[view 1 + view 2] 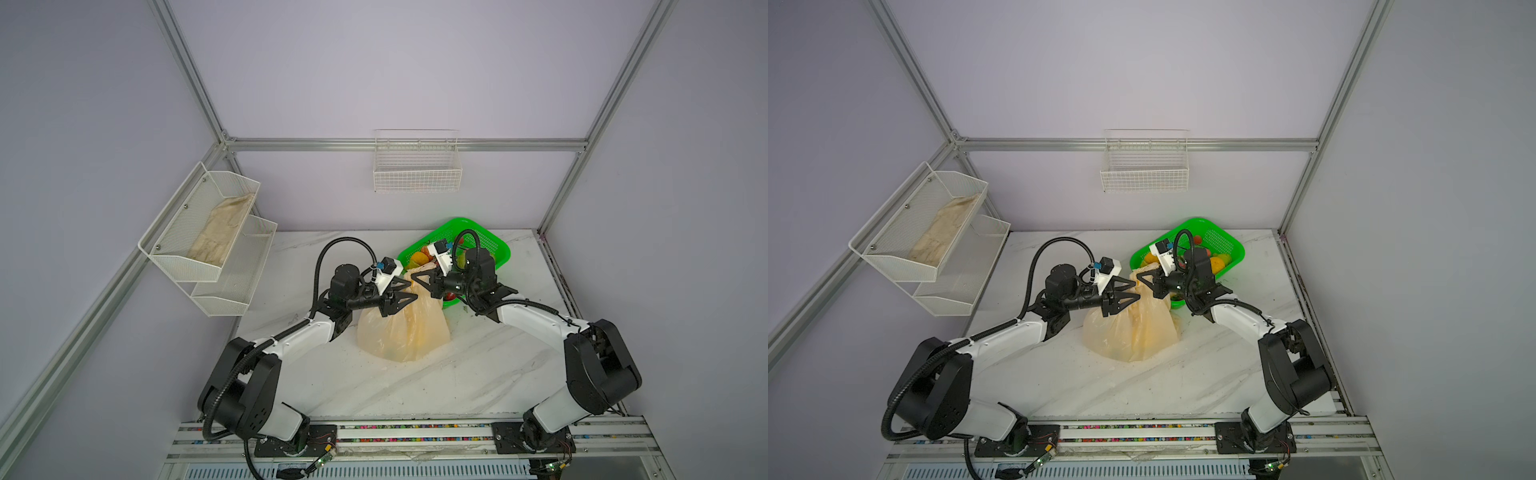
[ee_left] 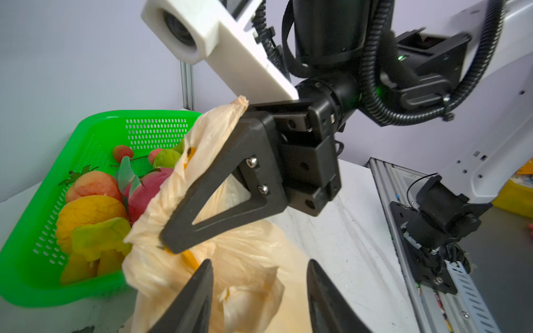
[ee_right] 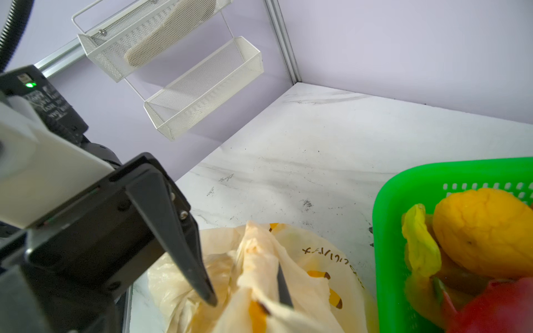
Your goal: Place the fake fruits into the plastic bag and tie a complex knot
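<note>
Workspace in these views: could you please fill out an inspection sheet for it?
Surface: white marble table, faint dark specks.
Job's things: bag stands mid-table, top gathered; fruits lie in the green basket beside it.
Clutter: nothing seen.
End effectors: left end effector open over the bag; right end effector shut on the bag's handle.
Cables: black hose loops over the left arm; a second hose loops over the right arm, above the basket.
Surroundings: wall shelf holds a cloth; wire bin on the back wall.
</note>
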Robot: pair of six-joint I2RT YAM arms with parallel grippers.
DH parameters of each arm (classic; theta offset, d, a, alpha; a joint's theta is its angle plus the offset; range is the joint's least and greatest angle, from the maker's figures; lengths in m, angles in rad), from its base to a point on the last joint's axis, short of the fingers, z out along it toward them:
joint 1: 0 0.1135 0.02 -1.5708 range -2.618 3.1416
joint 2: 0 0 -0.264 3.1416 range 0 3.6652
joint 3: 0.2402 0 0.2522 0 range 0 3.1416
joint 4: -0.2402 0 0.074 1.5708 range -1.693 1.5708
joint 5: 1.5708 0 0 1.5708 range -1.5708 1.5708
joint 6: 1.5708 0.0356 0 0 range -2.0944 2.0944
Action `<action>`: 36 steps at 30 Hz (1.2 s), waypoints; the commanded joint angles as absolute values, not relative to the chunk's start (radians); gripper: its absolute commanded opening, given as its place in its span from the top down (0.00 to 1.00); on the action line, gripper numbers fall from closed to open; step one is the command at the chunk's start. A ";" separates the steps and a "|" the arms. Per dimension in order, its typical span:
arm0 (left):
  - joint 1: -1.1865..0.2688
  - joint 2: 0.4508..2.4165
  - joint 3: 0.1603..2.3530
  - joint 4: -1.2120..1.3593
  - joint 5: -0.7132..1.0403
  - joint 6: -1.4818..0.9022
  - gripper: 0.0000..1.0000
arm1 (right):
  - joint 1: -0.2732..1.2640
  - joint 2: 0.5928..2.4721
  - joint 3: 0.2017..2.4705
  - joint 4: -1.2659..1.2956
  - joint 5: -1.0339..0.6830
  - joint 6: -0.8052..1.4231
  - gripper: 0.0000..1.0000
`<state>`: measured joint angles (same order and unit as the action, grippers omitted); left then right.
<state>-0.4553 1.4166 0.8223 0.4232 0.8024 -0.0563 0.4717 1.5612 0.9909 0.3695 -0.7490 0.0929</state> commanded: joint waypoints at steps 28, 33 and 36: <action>-0.406 1.493 1.062 0.259 0.931 -0.259 0.35 | 0.472 1.450 0.934 0.551 -0.870 -0.045 1.00; -0.415 1.516 1.083 0.221 0.932 -0.240 0.47 | 0.474 1.452 0.938 0.557 -0.860 -0.041 1.00; -0.417 1.517 1.084 0.199 0.907 -0.219 0.59 | 0.476 1.457 0.945 0.559 -0.852 -0.026 1.00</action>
<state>-0.4122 1.5215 0.9867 0.2150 0.9039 -0.2428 0.4721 1.4502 0.9382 0.5049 -0.8536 -0.0311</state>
